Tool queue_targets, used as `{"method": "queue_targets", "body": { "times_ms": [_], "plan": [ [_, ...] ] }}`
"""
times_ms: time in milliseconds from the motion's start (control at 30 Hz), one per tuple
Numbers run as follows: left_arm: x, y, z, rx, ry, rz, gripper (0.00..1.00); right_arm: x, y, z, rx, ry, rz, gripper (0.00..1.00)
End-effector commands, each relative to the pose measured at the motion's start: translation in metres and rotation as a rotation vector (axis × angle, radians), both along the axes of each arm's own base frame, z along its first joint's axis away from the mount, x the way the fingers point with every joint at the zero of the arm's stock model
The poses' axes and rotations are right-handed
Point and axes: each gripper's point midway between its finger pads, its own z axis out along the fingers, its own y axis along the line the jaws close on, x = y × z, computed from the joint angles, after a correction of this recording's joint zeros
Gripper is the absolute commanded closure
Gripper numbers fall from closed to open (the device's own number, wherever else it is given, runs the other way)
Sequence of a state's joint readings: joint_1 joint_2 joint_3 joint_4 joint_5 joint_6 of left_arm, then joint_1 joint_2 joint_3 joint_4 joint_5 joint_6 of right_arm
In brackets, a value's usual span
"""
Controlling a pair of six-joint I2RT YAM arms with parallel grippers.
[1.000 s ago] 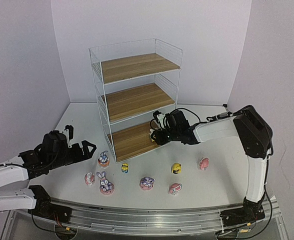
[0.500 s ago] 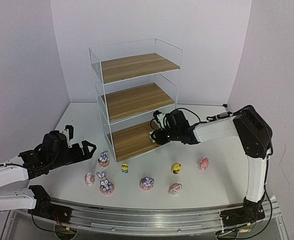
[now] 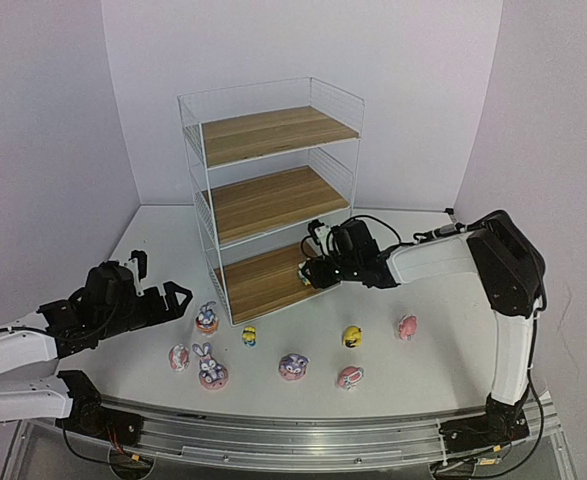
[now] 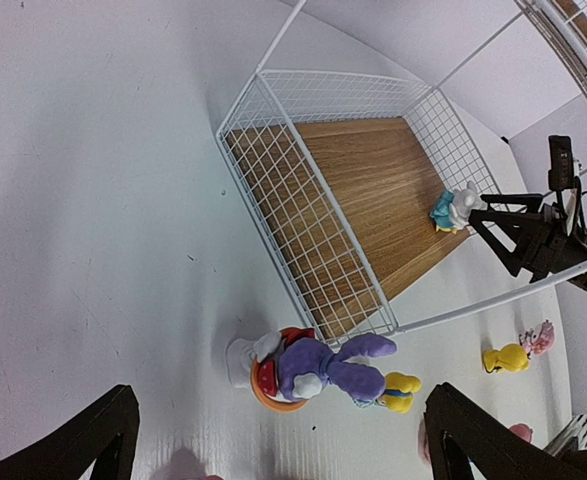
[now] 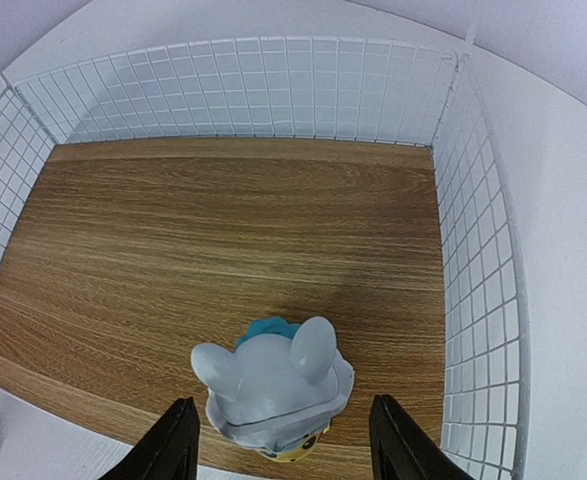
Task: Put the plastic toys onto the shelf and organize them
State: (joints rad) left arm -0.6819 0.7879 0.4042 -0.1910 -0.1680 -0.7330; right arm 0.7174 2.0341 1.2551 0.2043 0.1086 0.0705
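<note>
A white long-eared toy with a teal patch [image 5: 273,385] stands at the front edge of the shelf's [image 3: 273,190] bottom board [image 5: 223,240]. My right gripper [image 5: 283,445] straddles it, open, with a gap showing on each side of the toy. From above, the same toy [image 3: 304,268] sits just ahead of the right gripper [image 3: 314,272]. My left gripper [image 4: 283,450] is wide open and well above the table. Between and ahead of its fingers is a purple bunny on an orange-pink base [image 4: 318,368], untouched, beside the shelf's front corner.
Several more toys lie on the table in front of the shelf: a small yellow one [image 3: 249,335], a yellow one [image 3: 352,336], a pink one [image 3: 406,326], a pink-white one [image 3: 179,357], a second bunny [image 3: 211,367], a purple one [image 3: 293,366], another pink one [image 3: 350,377]. The upper boards are bare.
The right gripper's jaws have spread apart from the white toy, which stays standing on the bottom board. The left arm has barely moved.
</note>
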Motion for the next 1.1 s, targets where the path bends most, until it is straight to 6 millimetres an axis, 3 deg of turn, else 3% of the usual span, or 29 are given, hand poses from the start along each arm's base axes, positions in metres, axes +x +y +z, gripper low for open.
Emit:
{"method": "queue_targets", "body": {
  "times_ms": [0, 167, 500, 767, 933, 1067],
  "plan": [
    [0.004, -0.001, 0.021, -0.028, -0.051, 0.007, 0.0, -0.003, -0.004, 0.045, 0.066, -0.051, -0.003, 0.39],
    [0.004, -0.003, 0.02, -0.038, -0.048, 0.004, 0.0, -0.022, -0.005, 0.055, 0.106, -0.031, 0.043, 0.27],
    [0.003, -0.003, 0.02, -0.059, -0.05, 0.004, 0.01, -0.106, -0.017, 0.058, 0.158, 0.114, 0.159, 0.15],
    [0.002, -0.003, 0.017, -0.059, -0.048, 0.002, 0.0, -0.162, -0.055, 0.063, 0.138, 0.194, 0.081, 0.17],
    [0.002, -0.005, 0.015, -0.066, -0.051, -0.006, 0.0, -0.183, -0.101, 0.044, 0.012, 0.204, -0.071, 0.19],
    [0.002, -0.007, 0.013, -0.067, -0.046, -0.015, 0.01, -0.196, -0.114, 0.026, -0.001, 0.252, -0.12, 0.23]
  ]
}}
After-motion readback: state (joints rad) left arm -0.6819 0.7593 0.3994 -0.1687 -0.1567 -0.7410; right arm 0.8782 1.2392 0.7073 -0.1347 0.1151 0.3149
